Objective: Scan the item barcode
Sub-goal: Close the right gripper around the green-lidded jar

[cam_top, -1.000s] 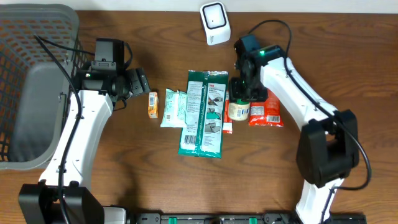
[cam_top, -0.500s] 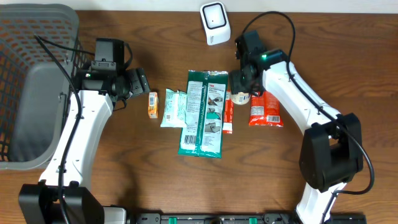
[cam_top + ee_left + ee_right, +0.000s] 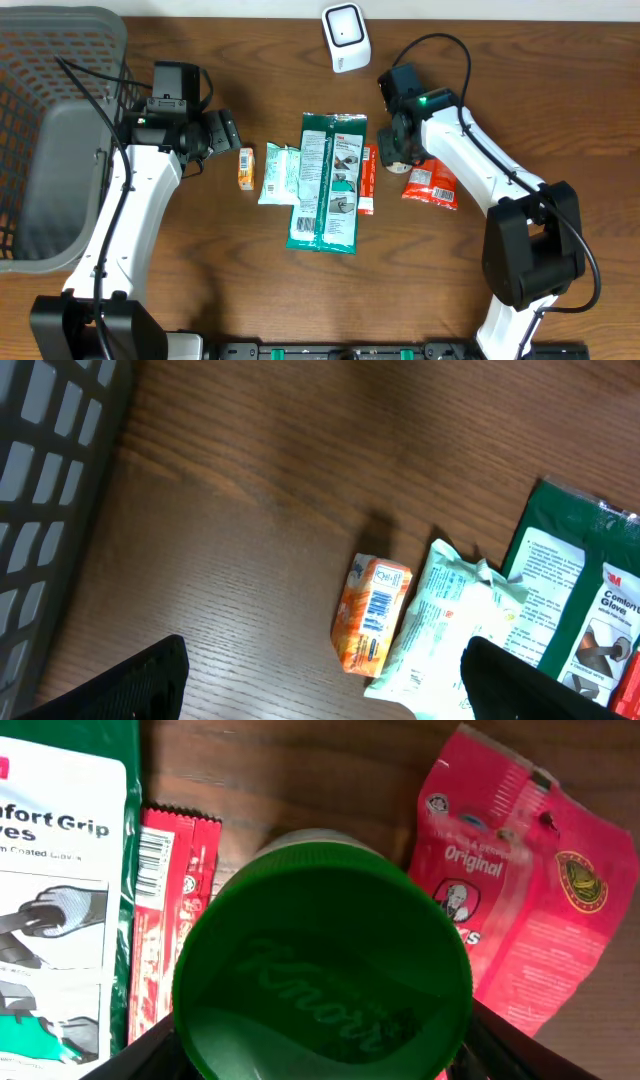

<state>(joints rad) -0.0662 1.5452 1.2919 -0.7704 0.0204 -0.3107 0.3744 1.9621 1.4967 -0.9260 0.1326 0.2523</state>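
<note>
The right gripper (image 3: 396,152) has moved a little to the right and lower since a second ago. It has taken the jar (image 3: 320,980) with it. Before, the gripper already held the jar, off the table. Now the jar is between the thin red packet and the wide red packet, and the wide red packet has slid a little down and turned a bit.

The right gripper is closed around the jar. In the right wrist view the jar's green lid fills the middle, with a dark finger on each side of it. The jar is down on the table, between the two red packets, and still well apart from the scanner.

The left gripper (image 3: 218,132) has not moved. Its fingers stand wide apart and hold nothing. It hangs near the small orange box (image 3: 372,612). Beside the box lie the pale green packet (image 3: 450,625) and the big green glove pack (image 3: 328,180), the same as before. The grey basket (image 3: 60,40) stays at the left.
</note>
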